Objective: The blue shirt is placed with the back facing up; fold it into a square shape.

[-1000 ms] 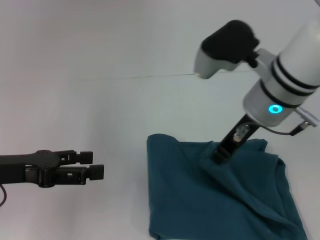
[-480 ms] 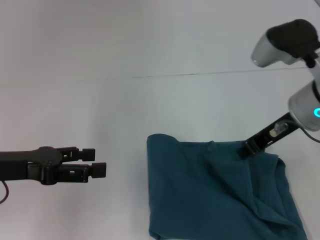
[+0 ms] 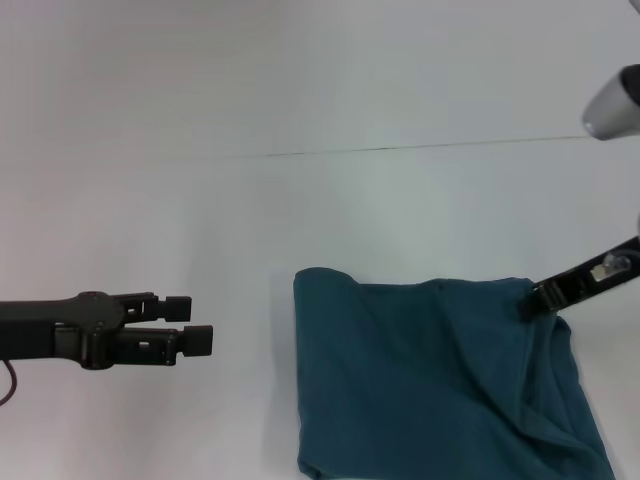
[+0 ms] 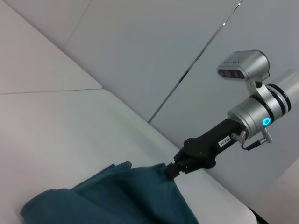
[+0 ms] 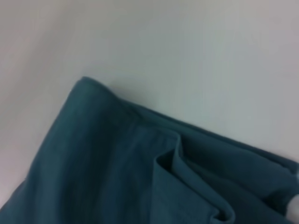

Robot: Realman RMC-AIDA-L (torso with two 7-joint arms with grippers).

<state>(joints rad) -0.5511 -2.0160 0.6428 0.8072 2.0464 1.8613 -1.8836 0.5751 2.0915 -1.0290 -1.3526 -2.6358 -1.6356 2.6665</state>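
The blue shirt lies folded into a rough rectangle on the white table, front right in the head view. Loose folds run along its right side. My right gripper is at the shirt's far right corner, shut on the fabric edge there. The left wrist view shows the same grip, with the right gripper pinching the raised corner of the shirt. In the right wrist view the shirt shows layered pleats. My left gripper hovers open over bare table, left of the shirt and apart from it.
The white table has a thin dark seam running across it behind the shirt. The shirt's near edge runs out of the head view at the bottom.
My right gripper has moved right from the shirt's middle to its far right corner, pulling the top layer along and flattening it. The left arm has barely moved.
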